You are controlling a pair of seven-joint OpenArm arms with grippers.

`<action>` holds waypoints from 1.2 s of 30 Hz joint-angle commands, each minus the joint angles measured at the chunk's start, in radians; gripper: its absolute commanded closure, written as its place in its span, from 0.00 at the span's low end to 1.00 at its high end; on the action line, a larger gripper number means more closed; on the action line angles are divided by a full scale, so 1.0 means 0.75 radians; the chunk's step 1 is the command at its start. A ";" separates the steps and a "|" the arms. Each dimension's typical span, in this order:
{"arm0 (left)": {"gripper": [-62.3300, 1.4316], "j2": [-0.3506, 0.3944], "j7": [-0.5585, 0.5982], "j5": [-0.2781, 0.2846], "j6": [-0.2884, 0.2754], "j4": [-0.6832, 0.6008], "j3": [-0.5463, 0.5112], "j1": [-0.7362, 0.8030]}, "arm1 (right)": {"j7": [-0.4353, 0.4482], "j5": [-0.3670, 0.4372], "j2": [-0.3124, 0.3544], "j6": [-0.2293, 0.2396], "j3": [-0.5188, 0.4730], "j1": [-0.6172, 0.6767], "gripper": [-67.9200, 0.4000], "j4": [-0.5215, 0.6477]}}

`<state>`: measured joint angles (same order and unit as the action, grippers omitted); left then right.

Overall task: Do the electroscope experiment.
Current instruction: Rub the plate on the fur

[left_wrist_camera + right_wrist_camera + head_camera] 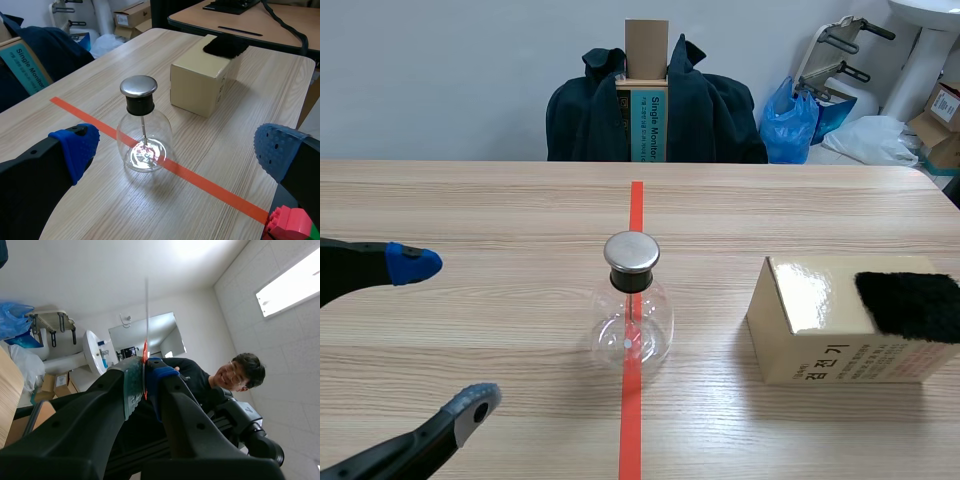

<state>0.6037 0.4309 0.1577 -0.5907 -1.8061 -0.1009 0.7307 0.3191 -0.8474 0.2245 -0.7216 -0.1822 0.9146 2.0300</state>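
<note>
While my left gripper (445,332) is raised over the left side of the wooden table (470,200), its jaws are spread wide and hold nothing. One blue pad (415,263) lies farther from me and one grey pad (475,400) lies nearer. Through my left wrist camera, a small red and green toy brick (290,225) shows just beside one of the fingers.

Ahead of that gripper, in line with the gap between its fingers and apart from both pads, stands the electroscope (632,320). It is a round clear glass flask, upright, with a black collar and a flat silver metal cap. A thin stem hangs down inside it. It stands directly on the orange-red tape line (636,210) at the middle of the table.

To its right, near but not touching, is a tan cardboard box (810,320). A piece of black furry cloth (910,305) lies on the box's top, toward its right end.

My right gripper (145,380) does not show in the scene view. Its own camera shows it tilted up toward the ceiling, with the jaws pressed together on a thin, flat, pale object that sticks up from between the pads. A person in a dark top (200,385) is behind it.
</note>
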 commanded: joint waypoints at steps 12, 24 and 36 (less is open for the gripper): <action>0.00 -0.010 0.019 0.008 0.003 0.001 -0.011 -0.011 | -0.047 0.018 0.000 -0.074 -0.021 -0.052 0.98 -0.315; 0.00 -0.010 0.019 0.008 0.003 0.001 -0.011 -0.011 | 0.023 -0.117 -0.001 0.196 -0.020 -0.317 0.98 -0.740; 0.00 -0.010 0.019 0.008 0.003 0.001 -0.011 -0.011 | 0.236 -0.200 -0.001 0.237 -0.018 -0.333 0.98 -0.871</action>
<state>0.6037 0.4309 0.1543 -0.5915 -1.8015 -0.1009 0.7280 0.4854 -1.0027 0.2214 -0.5377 -0.1822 0.6601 1.3659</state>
